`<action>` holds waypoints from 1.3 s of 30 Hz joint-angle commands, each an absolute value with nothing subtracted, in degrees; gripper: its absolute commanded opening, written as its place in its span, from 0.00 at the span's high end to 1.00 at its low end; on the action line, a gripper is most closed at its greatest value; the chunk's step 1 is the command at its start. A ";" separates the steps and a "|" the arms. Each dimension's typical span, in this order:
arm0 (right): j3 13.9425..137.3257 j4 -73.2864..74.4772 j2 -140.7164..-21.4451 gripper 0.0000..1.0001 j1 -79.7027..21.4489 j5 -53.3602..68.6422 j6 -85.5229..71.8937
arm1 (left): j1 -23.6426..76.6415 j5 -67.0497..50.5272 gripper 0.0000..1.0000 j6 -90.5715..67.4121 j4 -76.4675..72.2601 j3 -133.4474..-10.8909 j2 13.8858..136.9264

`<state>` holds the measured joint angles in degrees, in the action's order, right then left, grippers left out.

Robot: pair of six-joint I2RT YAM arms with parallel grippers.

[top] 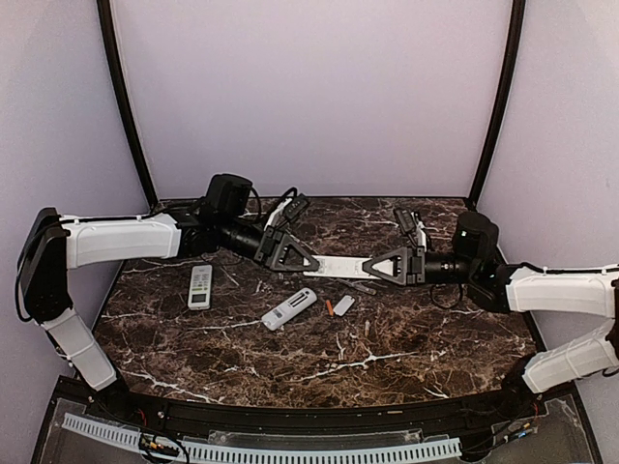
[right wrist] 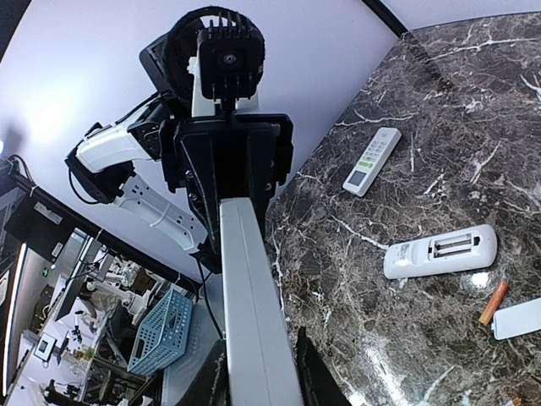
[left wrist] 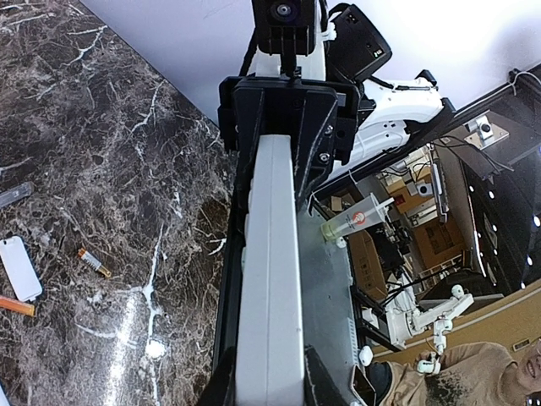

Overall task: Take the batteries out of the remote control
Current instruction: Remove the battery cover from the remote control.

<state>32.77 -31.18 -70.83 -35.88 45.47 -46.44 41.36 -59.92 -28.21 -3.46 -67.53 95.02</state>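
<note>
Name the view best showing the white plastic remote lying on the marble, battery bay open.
Right wrist: the white plastic remote is large, bay slots clear. Top external shows it small, bay unclear; left wrist misses it.

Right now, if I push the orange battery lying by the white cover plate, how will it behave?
The orange battery is a slim cylinder lying on its side, so it will probably roll if pushed across its length. The marble table looks glossy, so it may also skid. The white cover plate beside it could stop it.
</note>
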 commanded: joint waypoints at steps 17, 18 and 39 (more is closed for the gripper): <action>29.13 -27.61 -66.79 0.58 -30.15 43.65 -47.24 | 41.80 -59.59 1.00 -26.63 -2.98 -69.52 93.35; 29.17 -27.52 -66.68 0.59 -30.12 43.54 -47.28 | 41.77 -59.50 1.00 -26.63 -2.94 -69.52 93.39; 28.57 -23.11 -61.77 1.00 -28.46 42.34 -47.85 | 40.53 -54.33 1.00 -25.95 -0.86 -69.41 93.67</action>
<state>29.32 -25.78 -63.51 -29.32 46.22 -46.81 40.75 -57.93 -26.92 -2.00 -68.53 95.00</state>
